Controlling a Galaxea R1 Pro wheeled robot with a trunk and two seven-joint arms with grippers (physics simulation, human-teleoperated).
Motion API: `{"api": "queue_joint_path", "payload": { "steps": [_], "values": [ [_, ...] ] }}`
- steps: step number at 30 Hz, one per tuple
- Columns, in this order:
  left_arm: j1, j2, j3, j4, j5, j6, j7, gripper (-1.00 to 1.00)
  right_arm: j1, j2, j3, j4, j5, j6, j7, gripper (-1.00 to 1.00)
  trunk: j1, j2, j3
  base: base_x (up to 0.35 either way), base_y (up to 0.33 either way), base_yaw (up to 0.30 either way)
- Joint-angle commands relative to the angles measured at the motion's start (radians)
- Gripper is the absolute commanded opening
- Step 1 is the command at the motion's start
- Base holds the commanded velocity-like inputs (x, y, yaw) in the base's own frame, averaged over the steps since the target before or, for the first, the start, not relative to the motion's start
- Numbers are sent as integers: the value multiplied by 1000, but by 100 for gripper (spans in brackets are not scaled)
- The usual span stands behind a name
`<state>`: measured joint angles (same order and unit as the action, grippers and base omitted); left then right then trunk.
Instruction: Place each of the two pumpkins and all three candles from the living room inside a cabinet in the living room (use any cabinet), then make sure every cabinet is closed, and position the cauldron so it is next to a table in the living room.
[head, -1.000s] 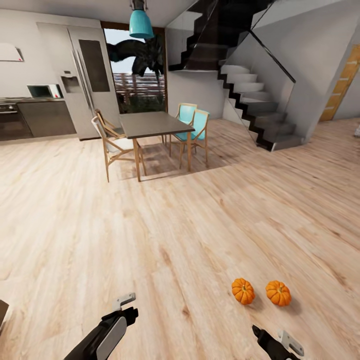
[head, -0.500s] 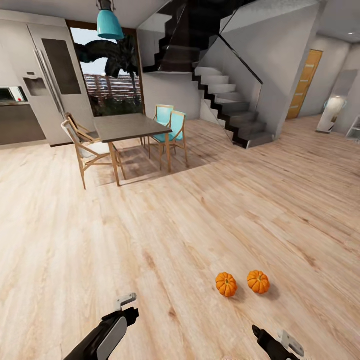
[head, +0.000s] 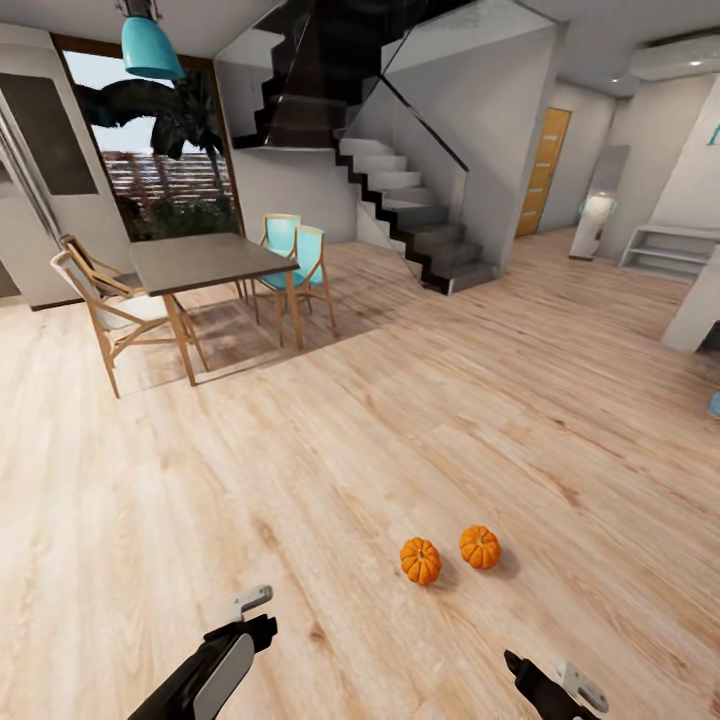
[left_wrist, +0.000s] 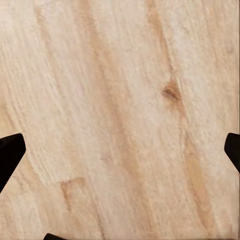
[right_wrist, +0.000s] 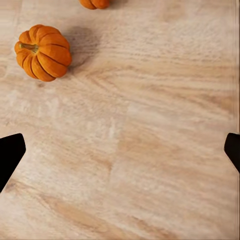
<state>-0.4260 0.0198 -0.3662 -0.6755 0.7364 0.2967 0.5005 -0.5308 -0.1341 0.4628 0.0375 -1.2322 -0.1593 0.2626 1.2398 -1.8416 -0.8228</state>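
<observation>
two pumpkins lay on the wood floor, the near pumpkin just beside the far pumpkin, not quite touching. taking the pumpkins as landmark, the dining table stood well beyond them, the staircase farther off. the left gripper and right gripper hung short of the pumpkins; each wrist view showed fingertips spread wide at the frame edges, holding nothing. judging by this, the robot was approaching for the first pick; the next move called for turning the base further to the right. a partial teal letter on the far wall was unreadable; no brands showed.
</observation>
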Motion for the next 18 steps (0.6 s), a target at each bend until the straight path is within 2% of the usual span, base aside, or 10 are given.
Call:
{"api": "queue_joint_path", "payload": {
  "steps": [1, 18],
  "values": [
    [0, 1, -6, -2, 7, 2, 9, 100, -1, 1, 8, 4, -10, -3, 8, 100, 0, 0, 0, 0, 0, -279],
    [0, 1, -8, 11, 5, 2, 9, 100, -1, 1, 8, 4, -10, -2, 10, 100, 0, 0, 10, 0, 0, -279]
  ]
}}
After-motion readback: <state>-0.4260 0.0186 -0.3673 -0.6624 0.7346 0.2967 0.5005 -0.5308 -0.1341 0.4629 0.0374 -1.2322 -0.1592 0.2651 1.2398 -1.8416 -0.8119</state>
